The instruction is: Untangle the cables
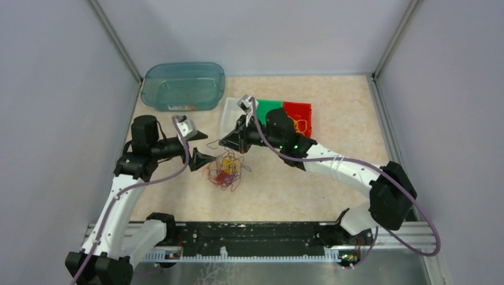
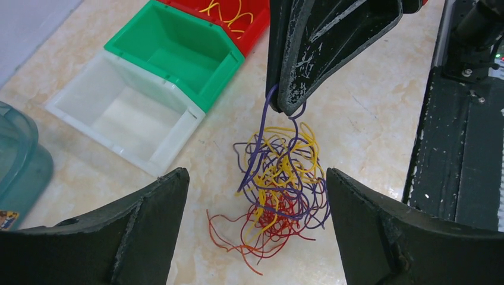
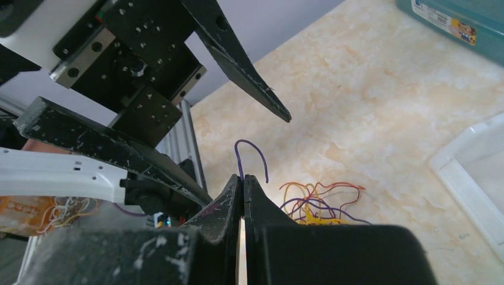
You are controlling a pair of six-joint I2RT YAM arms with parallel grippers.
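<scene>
Cables (image 1: 226, 170) in yellow, red and purple lie in one curly tangle near the middle of the surface (image 1: 333, 178), closer to its left edge than its right.

The right claw (image 3: 243, 178) is pinched tight on a purple cable (image 2: 258, 133). This strand rises out of the tangle to the fingertips, and a short hooked end pokes out above them. The right arm (image 1: 339, 163) runs from the near right corner, elbow out toward the right edge. Its white link slants in toward the centre, with the wrist nearly level and the claw pointing left.

The left claw (image 1: 205, 147) is spread wide and holds nothing, just left of the tangle with a finger to either side of it in its wrist view. The left arm (image 1: 119, 202) climbs from the near left corner, its forearm turned toward the centre.

Behind the tangle a white bin (image 2: 101, 139), a green bin (image 2: 220, 77) and a red bin (image 2: 252, 38) sit side by side. A yellow cable (image 2: 229, 10) lies in the red one. A teal tub (image 1: 184, 86) stands at the far left corner.
</scene>
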